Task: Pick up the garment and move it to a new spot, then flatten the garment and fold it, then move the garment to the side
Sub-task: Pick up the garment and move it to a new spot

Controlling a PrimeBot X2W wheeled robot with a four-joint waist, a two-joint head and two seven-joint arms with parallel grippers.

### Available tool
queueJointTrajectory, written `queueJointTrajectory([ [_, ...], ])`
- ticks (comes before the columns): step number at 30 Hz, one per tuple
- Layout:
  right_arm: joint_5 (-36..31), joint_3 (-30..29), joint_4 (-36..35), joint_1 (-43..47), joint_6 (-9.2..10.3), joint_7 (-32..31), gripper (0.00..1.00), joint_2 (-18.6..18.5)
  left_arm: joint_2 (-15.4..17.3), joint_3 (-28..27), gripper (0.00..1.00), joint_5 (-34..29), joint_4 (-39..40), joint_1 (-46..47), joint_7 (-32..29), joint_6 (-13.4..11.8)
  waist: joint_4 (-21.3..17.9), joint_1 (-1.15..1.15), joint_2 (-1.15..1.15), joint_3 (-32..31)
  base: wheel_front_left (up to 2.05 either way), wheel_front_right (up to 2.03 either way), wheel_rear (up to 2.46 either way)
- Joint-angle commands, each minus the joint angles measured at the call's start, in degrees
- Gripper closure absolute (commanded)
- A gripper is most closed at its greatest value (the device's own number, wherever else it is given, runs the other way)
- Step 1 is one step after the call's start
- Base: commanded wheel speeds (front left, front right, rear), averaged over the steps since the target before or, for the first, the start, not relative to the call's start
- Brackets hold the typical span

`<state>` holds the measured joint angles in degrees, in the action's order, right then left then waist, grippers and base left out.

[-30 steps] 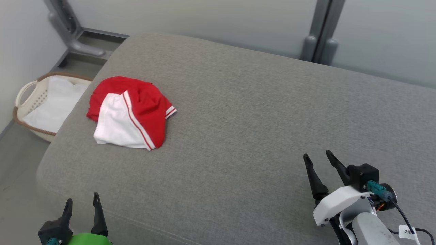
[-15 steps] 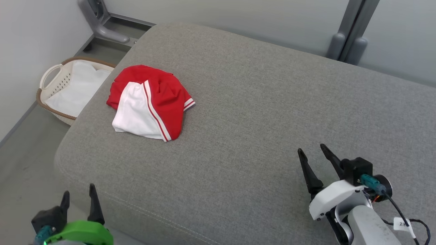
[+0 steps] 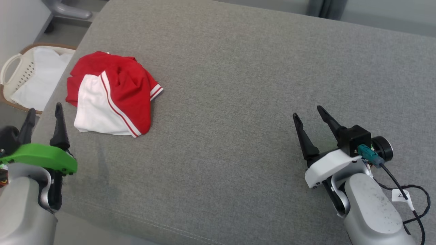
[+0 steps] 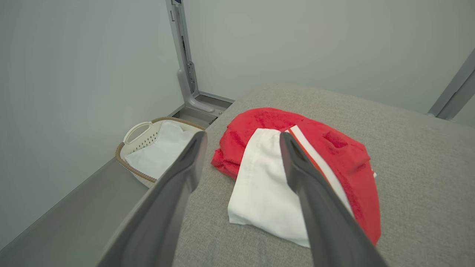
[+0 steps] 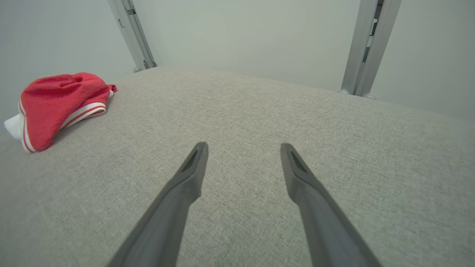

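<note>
A crumpled red and white garment [image 3: 112, 93] with striped trim lies near the left end of the grey cushion [image 3: 238, 85]. My left gripper [image 3: 45, 109] hovers open just short of it, at the cushion's left front edge; the left wrist view has the garment [image 4: 297, 167] right beyond the spread fingers [image 4: 185, 163]. Over the right part of the cushion my right gripper [image 3: 308, 111] stands open and holds nothing. In the right wrist view the garment [image 5: 55, 100] lies far off to the left, and the gripper [image 5: 243, 146] points over bare fabric.
A cream laundry basket [image 3: 8, 68] with white cloth in it stands on the floor left of the cushion, also in the left wrist view as the basket [image 4: 137, 142]. Grey metal posts [image 5: 365, 44] rise against the pale wall behind. The cushion's front edge [image 3: 153, 224] runs close by.
The head camera has tilted down and closer. My left gripper has risen and come forward toward the garment. The right gripper has moved a little. The garment lies as before.
</note>
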<state>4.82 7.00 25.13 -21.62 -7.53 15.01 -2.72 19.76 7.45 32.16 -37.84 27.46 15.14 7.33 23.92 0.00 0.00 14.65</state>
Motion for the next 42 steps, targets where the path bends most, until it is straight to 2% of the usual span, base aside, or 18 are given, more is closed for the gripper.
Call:
queueJointTrajectory([
  [1, -0.71, -0.03, -0.66, -1.48, 0.09, 0.23, 0.00, -0.36, 1.17, 1.84, 0.00, 3.27, -0.55, 2.60, -0.03, 0.24, -4.07, 0.00, 0.00, 4.87, 0.00, 0.00, 0.00],
  [7, -2.00, 0.75, -2.05, -3.96, 0.09, 0.23, 0.00, -0.34, 7.81, 12.80, 0.00, 15.36, -3.81, 9.07, -0.03, 0.22, -7.33, 0.00, 0.00, 8.71, 0.00, 0.00, 0.00],
  [15, -3.12, 0.24, -4.90, -5.10, 0.09, 0.23, 0.00, -0.32, 13.96, 23.89, 0.00, 27.45, -9.21, 14.01, -0.77, 0.21, -11.68, 0.00, 0.00, 13.24, 0.00, 0.00, 0.00],
  [20, -3.74, -0.54, -6.26, -4.25, 0.10, 0.18, 0.00, -0.33, 15.18, 27.54, 0.00, 32.68, -13.29, 15.79, -2.64, 0.21, -13.81, 0.00, 0.00, 15.47, 0.00, 0.00, 0.00],
  [24, -3.64, -1.48, -6.67, -3.39, 0.10, 0.11, 0.00, -0.45, 14.12, 29.92, 0.00, 36.41, -16.17, 15.68, -5.11, 0.22, -14.91, 0.00, 0.00, 15.92, 0.00, 0.00, 0.00],
  [25, -3.57, -1.57, -6.69, -3.24, 0.10, 0.11, 0.00, -0.45, 13.76, 30.36, 0.04, 37.23, -16.71, 15.54, -5.46, 0.22, -15.07, 0.00, 0.00, 15.82, 0.00, 0.00, 0.00],
  [26, -3.40, -1.72, -6.61, -3.12, 0.10, 0.11, 0.00, -0.48, 13.29, 30.55, 0.78, 38.17, -17.31, 15.39, -5.16, 0.22, -15.27, 0.00, 0.00, 15.56, 0.00, 0.00, 0.00],
  [27, -3.29, -1.87, -6.60, -3.03, 0.10, 0.10, 0.00, -0.50, 13.11, 30.70, 1.00, 38.47, -17.98, 15.32, -4.83, 0.22, -15.42, 0.00, 0.00, 15.25, 0.00, 0.00, 0.00],
  [30, -2.68, -2.20, -6.38, -2.72, 0.10, 0.10, 0.00, -0.47, 12.94, 31.82, 1.00, 38.57, -18.56, 15.89, -2.88, 0.23, -15.67, 0.00, 0.00, 13.91, 0.00, 0.00, 0.00],
  [34, -1.94, -2.61, -6.00, -2.38, 0.10, 0.11, 0.00, -0.40, 13.59, 30.63, 1.00, 38.04, -15.72, 18.70, -0.18, 0.29, -15.66, 0.00, 0.00, 11.39, 0.00, 0.00, 0.00],
  [37, -1.06, -2.99, -5.88, -1.66, 0.10, 0.12, 0.00, -0.33, 14.13, 27.14, 1.00, 36.89, -10.97, 19.73, 0.16, 0.26, -15.59, 0.00, 0.00, 9.15, 0.00, 0.00, 0.00],
  [42, 1.55, -2.86, -4.84, 0.39, 0.10, 0.12, 0.00, -0.33, 10.53, 19.83, 1.00, 31.02, -1.37, 18.17, 0.05, 0.22, -16.72, 0.00, 0.00, 5.28, 0.00, 0.00, 0.00],
])
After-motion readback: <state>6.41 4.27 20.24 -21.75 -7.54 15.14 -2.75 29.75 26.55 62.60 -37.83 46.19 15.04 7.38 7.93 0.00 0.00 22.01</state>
